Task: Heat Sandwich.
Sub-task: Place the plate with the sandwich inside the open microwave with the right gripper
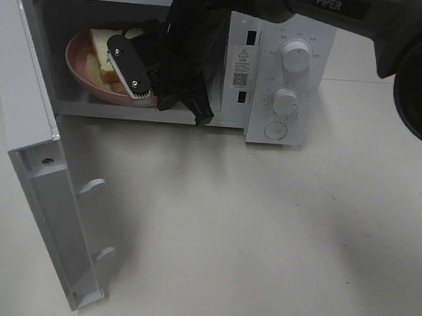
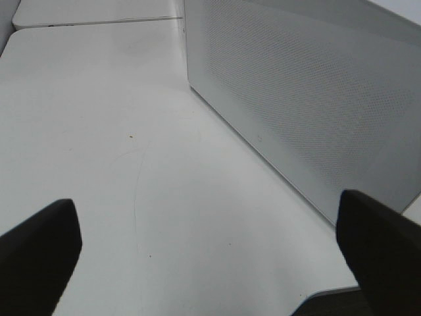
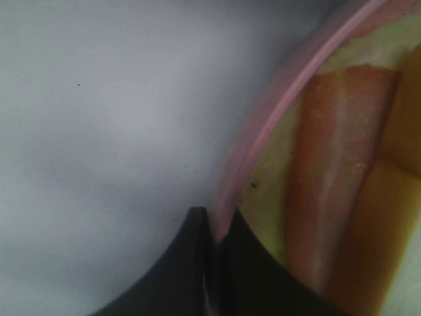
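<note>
Loading step looked nearly done: sandwich point(image 1: 101, 52) sat on pink plate point(image 1: 77, 70) inside microwave point(image 1: 313, 33), upper left of frame, w/ R jaws pinched shut on plate rim and L jaws wide open, empty; next move likely called for letting go, backing out, then swinging door point(image 1: 37, 134) closed.

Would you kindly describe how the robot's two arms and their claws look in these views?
The right arm is dark grey with white "PiPER" lettering; black wrapping, perhaps cable sleeving, covers its wrist. The right claw is black and tapers to narrow tips. From the high view, one finger carries a pale ribbed pad and silver screws. The left claw shows two blunt black fingertips.
</note>
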Available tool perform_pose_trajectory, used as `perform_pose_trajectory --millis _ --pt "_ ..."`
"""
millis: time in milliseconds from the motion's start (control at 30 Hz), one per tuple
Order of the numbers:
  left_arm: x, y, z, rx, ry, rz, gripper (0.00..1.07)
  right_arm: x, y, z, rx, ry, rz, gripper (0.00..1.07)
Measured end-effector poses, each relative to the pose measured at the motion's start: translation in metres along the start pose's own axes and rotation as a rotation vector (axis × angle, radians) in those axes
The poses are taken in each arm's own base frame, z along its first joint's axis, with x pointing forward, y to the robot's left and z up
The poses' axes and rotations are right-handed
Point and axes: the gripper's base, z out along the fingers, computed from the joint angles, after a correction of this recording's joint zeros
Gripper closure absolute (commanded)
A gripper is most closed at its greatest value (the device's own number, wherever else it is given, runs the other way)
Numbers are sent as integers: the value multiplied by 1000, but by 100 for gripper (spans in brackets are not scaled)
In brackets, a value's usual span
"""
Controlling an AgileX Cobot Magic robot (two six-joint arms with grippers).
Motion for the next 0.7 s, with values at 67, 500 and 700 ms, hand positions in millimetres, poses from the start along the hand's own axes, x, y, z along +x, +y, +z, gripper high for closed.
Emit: perform_pose_trajectory --millis 67,500,700 --pt "0 0 0 0 0 0 9 0 -2 0 6 2 0 107" --pt "0 0 0 -2 1 1 9 0 -13 9 37 10 25 107" --pt "0 0 0 -4 1 3 9 2 -14 22 30 25 37 107"
